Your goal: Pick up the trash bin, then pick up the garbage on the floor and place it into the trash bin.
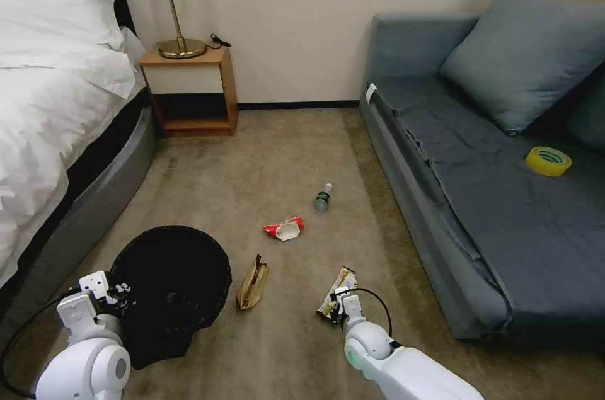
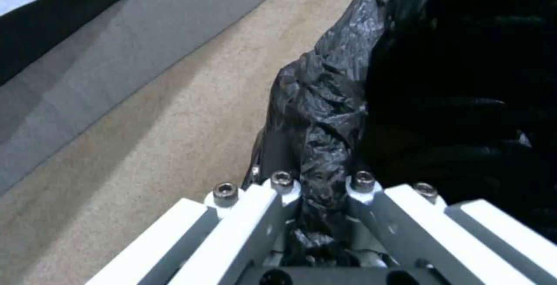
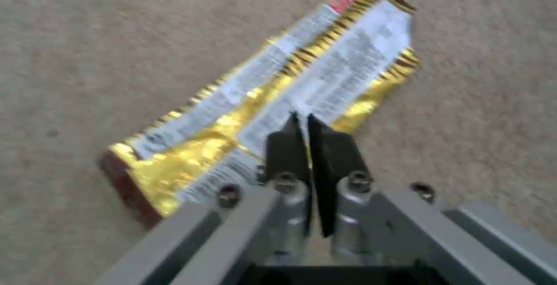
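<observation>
A white-sheeted bed [image 1: 44, 104] runs along the robot's left and a long grey-blue fabric sofa [image 1: 491, 198] along its right, with the plain beige-brown carpeted floor [image 1: 277, 154] between them. A wooden nightstand [image 1: 192, 91] stands against the far wall beside the bed, carrying a brass lamp [image 1: 173, 16]. The round black trash bin [image 1: 170, 283], lined with a crinkled black plastic bag, sits low on the left near the bed base. The left pincer [image 2: 322, 215] pinches the bag-covered rim of the bin between its fingers. A yellow tape roll [image 1: 548, 161] lies on the sofa seat.

The garbage is spread on the floor. A crumpled brown paper bag [image 1: 253, 285] lies just right of the bin. A shiny gold-and-silver snack wrapper [image 3: 261, 111] lies flat on the carpet further right, and the right pincer [image 3: 305, 124] sits over its middle with both dark fingers pressed together; whether any foil is caught between them cannot be told. A crushed red-and-white packet [image 1: 285, 228] lies farther out, and a small clear bottle with a green label [image 1: 323, 197] lies beyond it, nearer the sofa.
</observation>
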Available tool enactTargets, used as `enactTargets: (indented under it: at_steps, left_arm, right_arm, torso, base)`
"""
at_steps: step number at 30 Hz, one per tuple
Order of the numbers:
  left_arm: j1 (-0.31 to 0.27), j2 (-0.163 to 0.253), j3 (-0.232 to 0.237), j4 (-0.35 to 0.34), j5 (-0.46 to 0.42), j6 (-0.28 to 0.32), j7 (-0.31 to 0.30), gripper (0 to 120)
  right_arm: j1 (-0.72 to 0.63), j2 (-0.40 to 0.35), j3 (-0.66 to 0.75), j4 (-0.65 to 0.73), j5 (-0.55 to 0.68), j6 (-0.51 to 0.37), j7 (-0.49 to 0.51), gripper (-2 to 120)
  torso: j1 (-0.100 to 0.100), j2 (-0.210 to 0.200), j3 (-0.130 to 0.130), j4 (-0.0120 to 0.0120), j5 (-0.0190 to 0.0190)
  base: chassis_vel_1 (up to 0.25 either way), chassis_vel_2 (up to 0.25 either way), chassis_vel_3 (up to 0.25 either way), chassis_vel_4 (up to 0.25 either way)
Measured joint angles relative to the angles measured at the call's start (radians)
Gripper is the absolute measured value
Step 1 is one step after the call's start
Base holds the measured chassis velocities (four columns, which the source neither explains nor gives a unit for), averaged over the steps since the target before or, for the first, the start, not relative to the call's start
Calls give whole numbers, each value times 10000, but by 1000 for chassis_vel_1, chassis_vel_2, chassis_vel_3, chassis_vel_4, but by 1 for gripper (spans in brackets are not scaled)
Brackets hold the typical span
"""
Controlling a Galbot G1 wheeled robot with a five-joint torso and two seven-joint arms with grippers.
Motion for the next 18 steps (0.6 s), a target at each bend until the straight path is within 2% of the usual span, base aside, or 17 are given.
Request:
enactTargets:
  at_steps: [4, 5, 9, 10, 12, 14, 17, 18]
  left_arm:
    - [-17, -3, 9, 15, 8, -7, 0, 3]
    - [-17, -3, 9, 15, 8, -7, 0, 3]
    - [-17, -10, 33, 38, 51, -9, 0, 3]
    - [-17, -10, 33, 38, 51, -9, 0, 3]
    - [-25, -7, 31, 48, 54, -10, 0, 3]
    - [-27, -5, 29, 52, 55, -10, 1, 3]
    - [-23, 1, 15, 68, 56, -11, 5, 3]
    - [-23, 1, 15, 68, 56, -11, 5, 3]
  right_arm:
    - [-82, -76, 145, -26, 108, -43, 68, 23]
    - [-82, -76, 145, -26, 108, -43, 68, 23]
    - [-120, 165, 191, -186, 98, -1, 53, 41]
    - [-120, 165, 191, -186, 98, -1, 53, 41]
    - [-119, 286, 162, -245, 66, 88, -21, 51]
    - [-116, 335, 133, -281, 21, 131, -70, 54]
    - [-33, 532, -5, -516, -94, 224, -145, 70]
    - [-33, 532, -5, -516, -94, 224, -145, 70]
  torso:
    - [0, 0, 0, -1, 0]
    - [0, 0, 0, -1, 0]
    - [0, 0, 0, 0, 0]
    - [0, 0, 0, 0, 0]
    - [0, 0, 0, 0, -1]
    - [0, 0, 0, 0, -1]
    - [0, 0, 0, 0, -1]
    - [0, 0, 0, 0, -1]
  base:
    - [0, 0, 0, 0]
    - [0, 0, 0, 0]
    - [0, 0, 0, 0]
    - [0, 0, 0, 0]
    - [0, 0, 0, 0]
    - [0, 0, 0, 0]
    - [0, 0, 0, 0]
    - [0, 0, 0, 0]
